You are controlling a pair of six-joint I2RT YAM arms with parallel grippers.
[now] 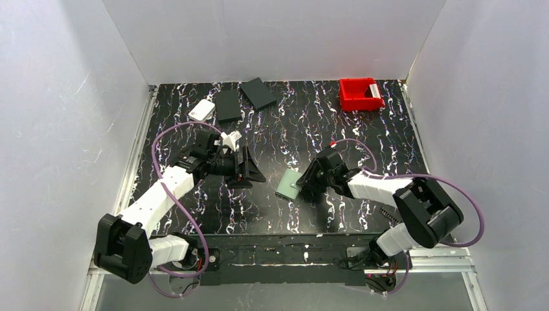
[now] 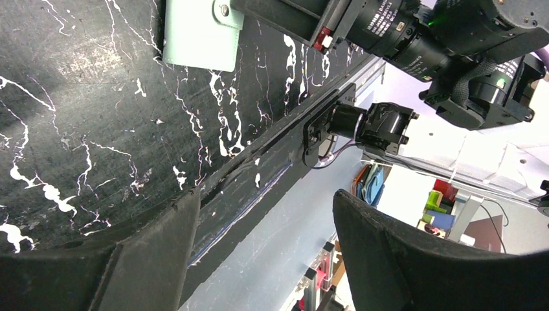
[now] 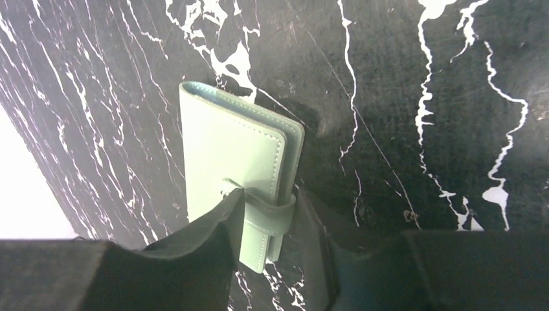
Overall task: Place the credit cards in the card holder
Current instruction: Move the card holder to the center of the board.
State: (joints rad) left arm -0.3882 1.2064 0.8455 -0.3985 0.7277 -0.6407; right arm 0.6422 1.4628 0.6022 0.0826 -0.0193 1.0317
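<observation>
The card holder (image 1: 285, 184) is a closed sage-green wallet lying on the black marbled table (image 1: 324, 129), just right of centre. My right gripper (image 1: 300, 186) is down at its right edge. In the right wrist view the jaws are closing on the card holder (image 3: 226, 149) at its strap edge, one finger (image 3: 213, 240) over the top face. My left gripper (image 1: 251, 167) hovers to the wallet's left, open and empty. In the left wrist view its fingers (image 2: 162, 246) stand wide apart, with the wallet (image 2: 194, 35) at the top. I see no credit cards.
A thick white rounded box (image 1: 202, 109) and two black flat rectangles (image 1: 228, 105) (image 1: 259, 93) lie at the back left. A red bin (image 1: 360, 94) stands at the back right. White walls enclose the table on three sides.
</observation>
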